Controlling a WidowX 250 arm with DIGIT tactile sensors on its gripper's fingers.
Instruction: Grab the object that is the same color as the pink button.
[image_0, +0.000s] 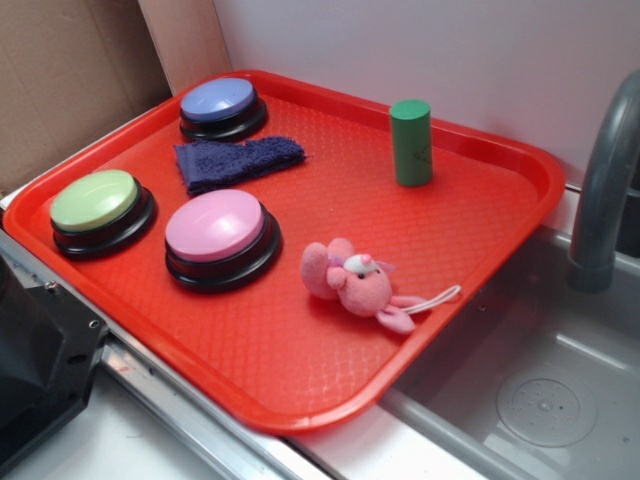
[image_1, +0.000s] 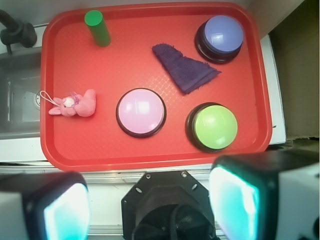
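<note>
One pink plush bunny (image_1: 75, 105) lies on the red tray (image_1: 150, 150), left of the pink button (image_1: 141, 111). Gripper (image_1: 150, 205) hovers well apart, jaws wide open, empty.

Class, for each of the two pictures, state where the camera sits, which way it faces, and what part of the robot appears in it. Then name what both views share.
Exterior: off one corner of the red plastic tray, angled down across it; a black robot part shows at the lower left.
Wrist: high above, facing straight down; the gripper with wide-apart fingers fills the bottom.
Shared: pink plush bunny, pink round button, green cylinder.
</note>
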